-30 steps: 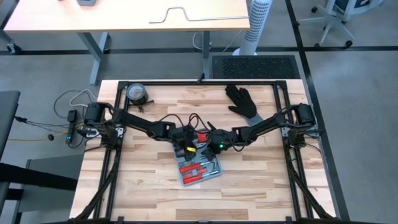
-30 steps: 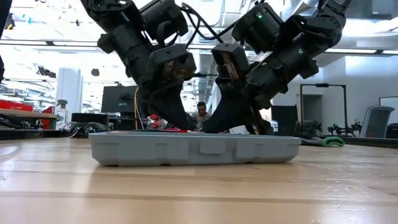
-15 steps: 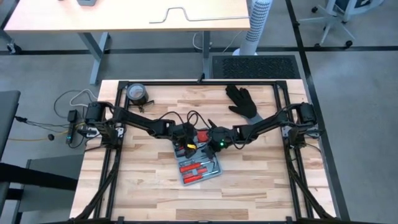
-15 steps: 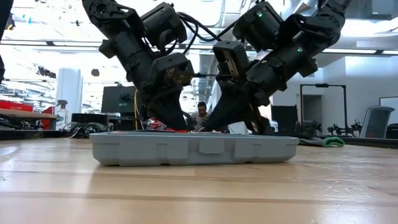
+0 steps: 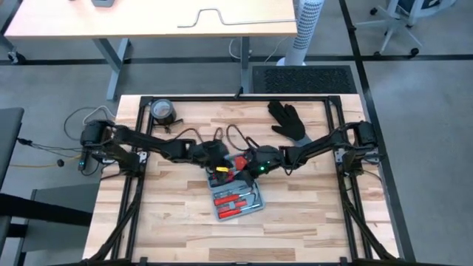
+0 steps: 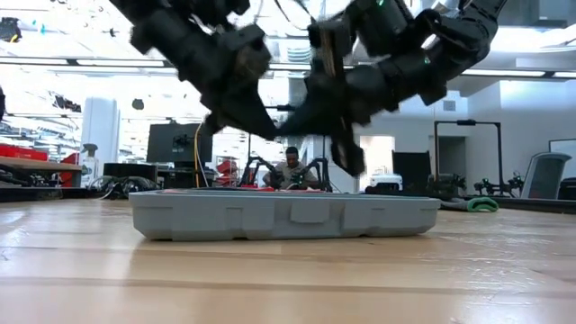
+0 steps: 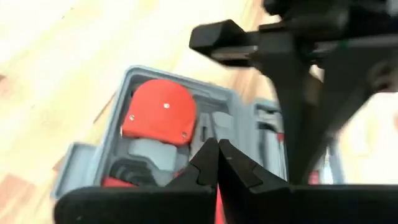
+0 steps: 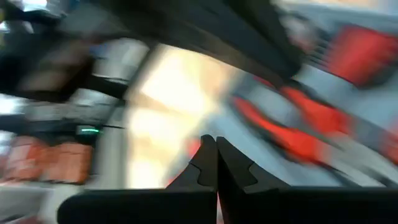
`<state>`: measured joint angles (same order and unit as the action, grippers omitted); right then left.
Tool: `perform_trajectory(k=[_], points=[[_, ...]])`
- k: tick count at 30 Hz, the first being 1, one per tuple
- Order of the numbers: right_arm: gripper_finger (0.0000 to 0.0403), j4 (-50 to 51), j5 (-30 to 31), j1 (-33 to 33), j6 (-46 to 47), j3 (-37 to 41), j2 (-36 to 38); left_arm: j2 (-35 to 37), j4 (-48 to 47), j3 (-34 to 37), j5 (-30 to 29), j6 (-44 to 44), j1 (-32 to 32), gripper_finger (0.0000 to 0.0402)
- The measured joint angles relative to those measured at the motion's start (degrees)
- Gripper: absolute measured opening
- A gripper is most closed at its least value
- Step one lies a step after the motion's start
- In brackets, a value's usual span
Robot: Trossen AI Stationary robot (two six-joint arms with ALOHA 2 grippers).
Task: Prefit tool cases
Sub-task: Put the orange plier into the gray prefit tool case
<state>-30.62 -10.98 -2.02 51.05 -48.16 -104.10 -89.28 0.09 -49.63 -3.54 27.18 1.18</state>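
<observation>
The blue-grey tool case [image 5: 238,198] lies open and flat on the wooden table, with red tools in its grey recesses. The low view shows its side wall [image 6: 283,214] resting on the table. In the left wrist view a round red tool [image 7: 158,115] sits in one recess. My left gripper [image 5: 222,167] hangs shut above the case's far end [image 7: 217,152]. My right gripper [image 5: 248,164] hangs shut beside it [image 8: 216,146], to the right. Both are clear of the case in the low view.
A black glove [image 5: 290,122] lies at the far right of the table. A dark tape roll [image 5: 162,111] sits at the far left corner. Black frame rails [image 5: 347,192] run along the table's sides. Bare wood lies to the case's left, right and near side.
Both grippers have risen from the case's far end, where their fingertips stood low in the case, and now hang well clear above it. They have also tipped toward level. The case has stayed where it was.
</observation>
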Motion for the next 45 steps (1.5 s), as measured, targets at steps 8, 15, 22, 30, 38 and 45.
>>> perform_trajectory(k=[8,15,22,30,38,45], points=[[0.0,-23.8,-3.1,2.1,6.2,3.3,-0.3,11.9,10.3,17.8,-5.9,16.6,3.7,0.0],[0.0,-28.4,-7.1,3.6,9.8,3.8,-1.6,14.2,8.1,24.9,-12.9,30.2,8.6,0.0],[0.0,-31.4,-8.9,1.3,13.3,0.3,-8.1,12.0,6.6,24.8,-12.7,35.4,13.3,0.0],[0.0,-36.5,-12.1,0.7,15.1,-6.5,-11.5,5.4,11.8,24.5,-12.3,36.2,14.3,0.0],[0.0,-18.3,-16.2,0.0,12.3,-7.7,-15.0,0.4,19.2,21.9,-7.7,26.6,6.2,0.0],[0.0,-36.7,-16.8,0.2,20.5,-4.2,-16.1,1.6,17.1,19.4,-4.7,20.1,3.8,0.0]])
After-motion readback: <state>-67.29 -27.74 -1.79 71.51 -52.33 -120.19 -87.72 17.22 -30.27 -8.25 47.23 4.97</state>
